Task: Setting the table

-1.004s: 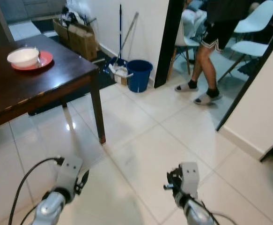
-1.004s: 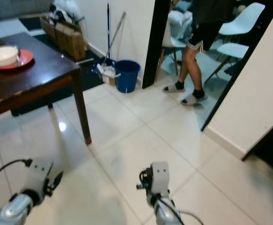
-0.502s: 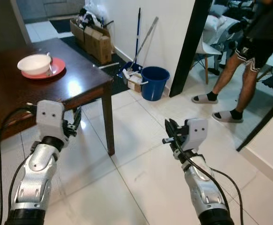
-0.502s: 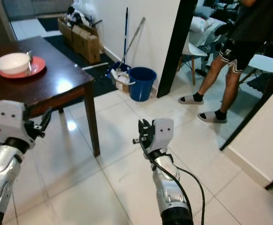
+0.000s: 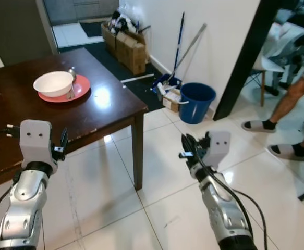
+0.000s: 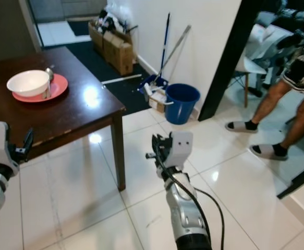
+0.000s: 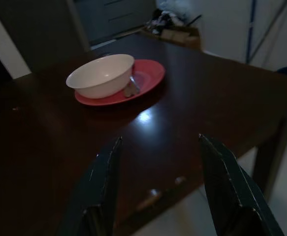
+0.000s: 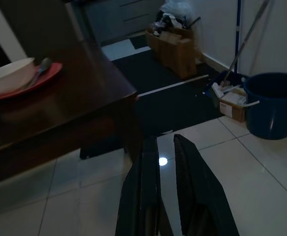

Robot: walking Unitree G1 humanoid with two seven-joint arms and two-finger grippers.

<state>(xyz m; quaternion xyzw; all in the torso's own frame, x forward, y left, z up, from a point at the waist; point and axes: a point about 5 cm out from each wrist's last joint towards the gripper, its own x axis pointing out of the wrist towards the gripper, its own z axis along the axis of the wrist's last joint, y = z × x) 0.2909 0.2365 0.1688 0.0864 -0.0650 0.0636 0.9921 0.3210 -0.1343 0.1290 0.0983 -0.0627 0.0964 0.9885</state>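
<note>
Your left gripper (image 7: 155, 189), fingers spread wide, hangs at the table's (image 5: 110, 112) near edge, well short of the bowl (image 5: 53, 83) on its red plate (image 5: 80, 88). Your right gripper (image 8: 165, 187), fingers nearly together, sits over open tile beyond the table's corner.

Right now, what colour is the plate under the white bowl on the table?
The plate is red, a salmon-like red; it shows best in the left eye view.
</note>
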